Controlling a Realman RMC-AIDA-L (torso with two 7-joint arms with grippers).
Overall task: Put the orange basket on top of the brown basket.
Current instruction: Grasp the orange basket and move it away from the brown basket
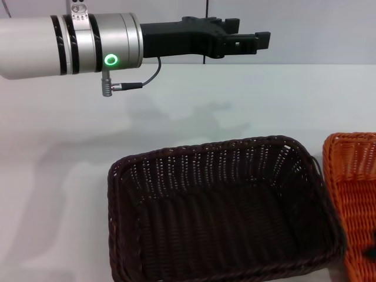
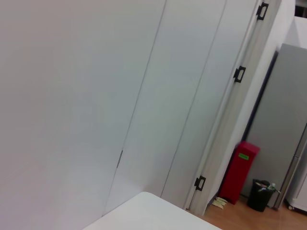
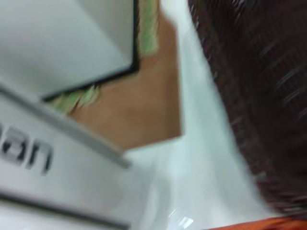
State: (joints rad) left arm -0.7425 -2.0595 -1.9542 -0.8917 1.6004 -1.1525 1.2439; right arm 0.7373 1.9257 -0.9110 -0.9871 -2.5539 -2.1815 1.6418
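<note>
The brown basket stands empty on the white table at the front centre. It also shows in the right wrist view, blurred. The orange basket stands right beside it, to its right, cut off by the frame edge. A thin strip of it shows in the right wrist view. A small dark shape lies over the orange basket at the frame edge; I cannot tell what it is. My left gripper is held high over the table's far side, well away from both baskets. My right gripper is out of view.
The white table stretches behind the baskets to a pale wall. The left wrist view shows wall panels, a table corner and a red bin on the floor farther off.
</note>
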